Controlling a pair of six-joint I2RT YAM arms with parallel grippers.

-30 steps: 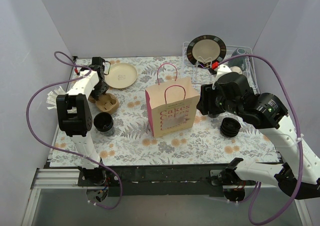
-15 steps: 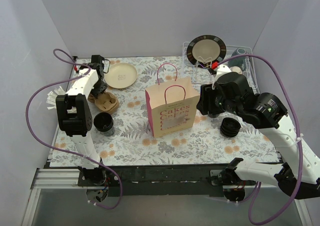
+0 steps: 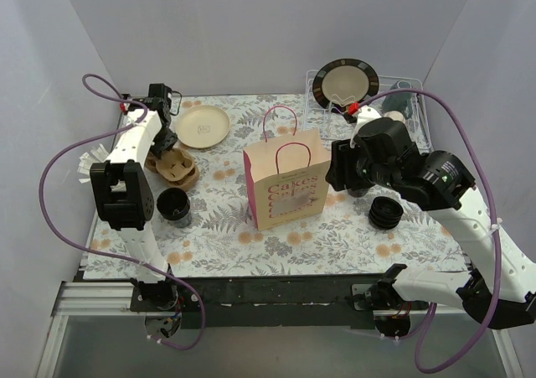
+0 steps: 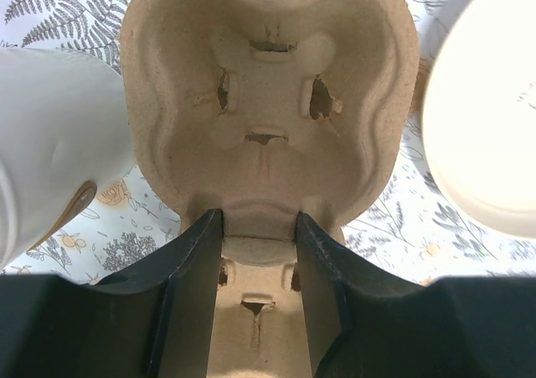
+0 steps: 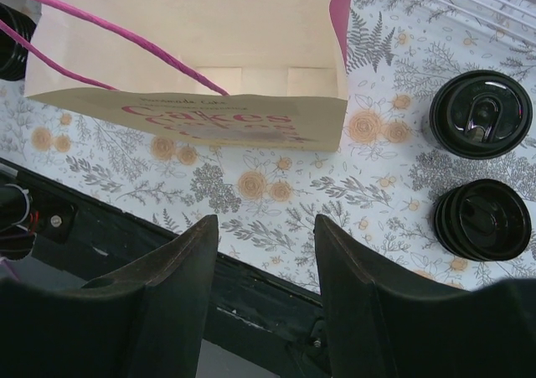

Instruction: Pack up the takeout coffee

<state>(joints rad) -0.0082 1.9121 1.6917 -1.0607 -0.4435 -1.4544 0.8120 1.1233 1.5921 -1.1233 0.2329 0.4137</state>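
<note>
The takeout coffee (image 5: pixel 480 114), a small black cup with a round black lid, stands on the floral table to the right of the paper bag (image 5: pixel 193 51). In the top view my right arm hides most of it. My right gripper (image 5: pixel 266 223) hangs open and empty above the table, near the bag's right side (image 3: pixel 286 185). My left gripper (image 4: pixel 258 219) is shut on the narrow neck of a brown pulp cup carrier (image 4: pixel 268 118); both jaws press its sides. The carrier (image 3: pixel 178 173) is being lifted off another one at the far left.
A low stack of black lids (image 5: pixel 481 220) sits just in front of the coffee. A lidless black cup (image 3: pixel 173 205) stands left of the bag. A cream plate (image 3: pixel 202 126) lies behind the carrier. A dish rack (image 3: pixel 400 110) holding a dark plate (image 3: pixel 345 80) fills the back right.
The left gripper's jaws have narrowed onto the carrier's neck, and the left wrist has risen a little. The right arm has barely moved.
</note>
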